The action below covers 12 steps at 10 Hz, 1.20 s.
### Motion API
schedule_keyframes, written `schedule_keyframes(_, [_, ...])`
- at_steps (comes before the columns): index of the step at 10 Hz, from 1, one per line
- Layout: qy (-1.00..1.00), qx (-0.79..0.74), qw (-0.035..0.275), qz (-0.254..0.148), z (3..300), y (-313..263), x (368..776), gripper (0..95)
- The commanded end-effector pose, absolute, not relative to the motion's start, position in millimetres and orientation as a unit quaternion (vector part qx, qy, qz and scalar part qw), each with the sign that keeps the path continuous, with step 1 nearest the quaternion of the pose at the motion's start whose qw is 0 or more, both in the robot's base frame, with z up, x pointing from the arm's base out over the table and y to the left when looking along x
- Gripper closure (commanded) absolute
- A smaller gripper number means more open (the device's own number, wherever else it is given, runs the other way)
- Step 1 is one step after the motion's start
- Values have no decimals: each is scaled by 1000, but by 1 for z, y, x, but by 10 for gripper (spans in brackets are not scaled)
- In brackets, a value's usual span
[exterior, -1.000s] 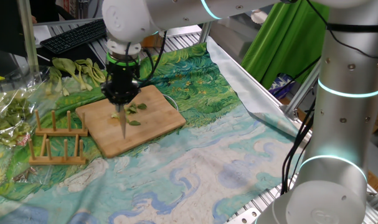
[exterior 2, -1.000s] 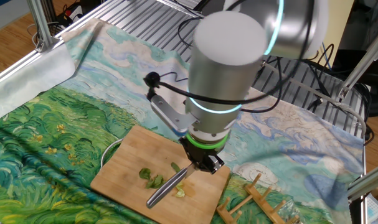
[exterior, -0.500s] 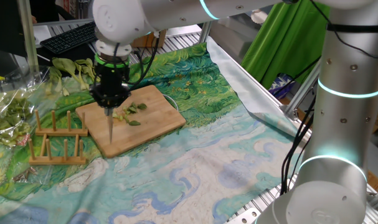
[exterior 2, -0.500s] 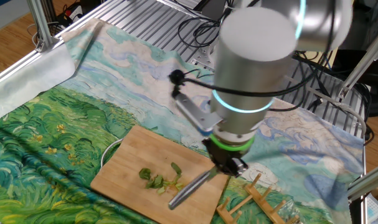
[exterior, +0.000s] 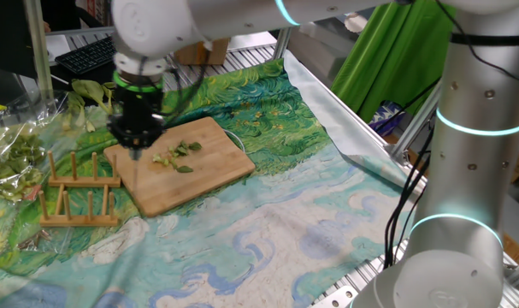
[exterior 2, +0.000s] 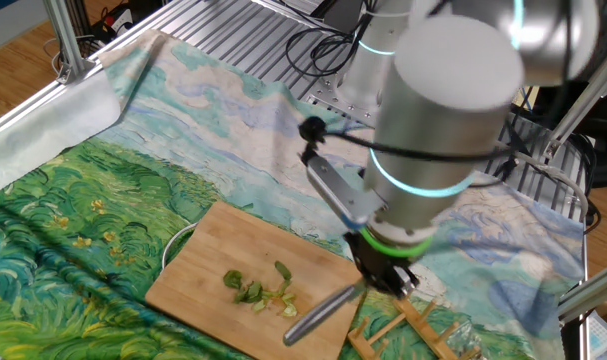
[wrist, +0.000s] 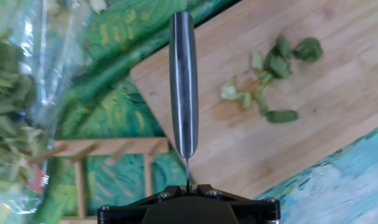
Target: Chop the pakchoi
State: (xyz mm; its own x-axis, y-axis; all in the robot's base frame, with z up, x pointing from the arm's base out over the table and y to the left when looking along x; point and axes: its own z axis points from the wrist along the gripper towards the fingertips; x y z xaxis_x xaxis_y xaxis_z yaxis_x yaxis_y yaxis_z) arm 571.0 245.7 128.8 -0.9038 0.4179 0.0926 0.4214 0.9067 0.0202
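The pakchoi [exterior: 175, 155] lies as several small green bits near the middle of a wooden cutting board [exterior: 209, 177]. The bits also show in the other fixed view [exterior 2: 264, 291] and at the upper right of the hand view [wrist: 270, 79]. My gripper [exterior: 135, 142] is shut on a knife [wrist: 183, 81] with its blade edge-on. It hangs over the board's edge beside the rack, apart from the bits. In the other fixed view the gripper [exterior 2: 388, 281] holds the knife [exterior 2: 318, 313] slanting over the board's [exterior 2: 208, 255] near corner. The hand view shows the gripper [wrist: 187, 186] and the board [wrist: 329, 127].
A wooden peg rack [exterior: 75, 193] stands close beside the board and shows in the other views [exterior 2: 415, 326] [wrist: 114, 148]. A bunch of whole pakchoi stalks [exterior: 105, 94] and plastic-wrapped greens [exterior: 11, 154] [wrist: 14, 93] lie beyond. A keyboard [exterior: 97, 51] sits at the back.
The gripper has carried the knife sideways off the pakchoi bits to the board's rack-side edge. The bits lie about as they did a second ago.
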Motion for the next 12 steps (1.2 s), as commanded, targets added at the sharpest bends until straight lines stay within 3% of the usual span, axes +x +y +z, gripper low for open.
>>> schedule_keyframes(1, [-974, -224, 42, -20, 132, 252, 573, 950])
schedule_keyframes(12, [-972, -234, 26, -13, 113, 284, 594, 950])
